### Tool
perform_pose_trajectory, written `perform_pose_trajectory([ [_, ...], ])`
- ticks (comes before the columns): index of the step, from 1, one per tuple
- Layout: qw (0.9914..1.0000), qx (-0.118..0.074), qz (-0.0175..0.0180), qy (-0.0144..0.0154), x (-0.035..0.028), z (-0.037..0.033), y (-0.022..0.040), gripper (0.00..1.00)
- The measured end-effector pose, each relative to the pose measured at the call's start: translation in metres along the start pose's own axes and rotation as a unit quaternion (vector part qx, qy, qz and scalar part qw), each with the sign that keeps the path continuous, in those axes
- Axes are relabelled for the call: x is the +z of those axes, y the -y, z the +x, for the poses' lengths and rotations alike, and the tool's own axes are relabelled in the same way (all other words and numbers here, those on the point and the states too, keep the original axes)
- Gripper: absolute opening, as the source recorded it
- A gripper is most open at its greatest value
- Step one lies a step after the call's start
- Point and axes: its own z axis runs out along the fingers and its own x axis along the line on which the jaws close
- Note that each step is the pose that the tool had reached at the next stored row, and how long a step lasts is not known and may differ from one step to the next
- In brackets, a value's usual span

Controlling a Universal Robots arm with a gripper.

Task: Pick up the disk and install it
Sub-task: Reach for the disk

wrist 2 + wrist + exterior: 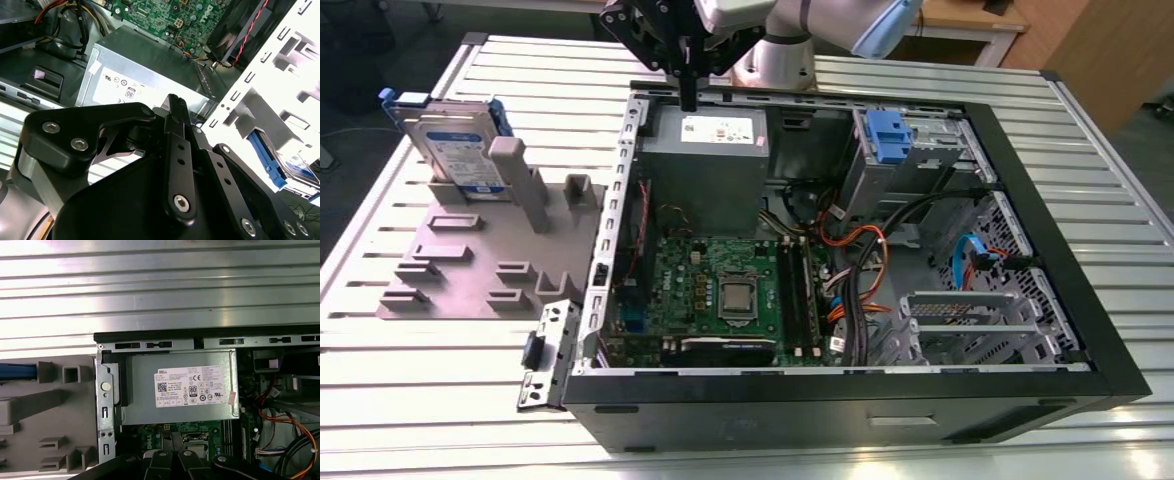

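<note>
The disk [460,150] stands upright in a slot of the grey fixture [467,262] on the exterior view's left, silver with a white-and-blue label and blue rails. My gripper [687,97] hangs over the back edge of the open computer case [1067,262], above the grey power supply [707,150], well to the right of the disk. Its fingers are shut with nothing between them. In the second wrist view the gripper [176,105] points at the power supply [145,75], and the disk's blue rail [265,160] lies off to one side. The first wrist view catches a strip of that rail [17,371].
The case lies open on a slatted metal table [454,340]. Inside it are a green motherboard [720,290], bundled cables [854,260], a drive bay with a blue carrier [887,135] and a metal cage [961,315]. A loose bracket [544,350] lies by the case's front corner.
</note>
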Motion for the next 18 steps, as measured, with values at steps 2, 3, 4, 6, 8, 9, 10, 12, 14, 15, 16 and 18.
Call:
perform_pose_trajectory([
  [2,1.00000,0.000,0.0000,0.0000,0.0001,0.0001,0.0000,0.11],
  [3,1.00000,0.000,0.0000,0.0000,0.0001,0.0006,0.0001,0.11],
  [4,1.00000,0.000,0.0000,0.0000,0.0001,0.0006,0.0001,0.11],
  [6,1.00000,0.000,0.0000,0.0000,0.0001,0.0007,0.0001,0.11],
  [8,1.00000,0.000,0.0000,0.0000,0.0002,0.0007,0.0001,0.11],
  [9,1.00000,0.000,0.0000,0.0000,0.0001,0.0007,0.0001,0.11],
  [10,1.00000,0.000,0.0000,0.0000,0.0001,0.0007,0.0001,0.11],
  [12,1.00000,0.000,0.0000,0.0000,0.0001,0.0010,0.0001,0.11],
  [14,1.00000,0.000,0.0000,0.0000,0.0001,0.0015,0.0001,0.11],
  [15,1.00000,0.000,0.0000,0.0000,0.0000,0.0067,0.0005,0.11],
  [16,1.00000,0.000,0.0000,0.0000,0.0000,0.0069,0.0005,0.11],
  [18,1.00000,0.000,0.0000,0.0000,0.0000,0.0069,0.0005,0.11],
])
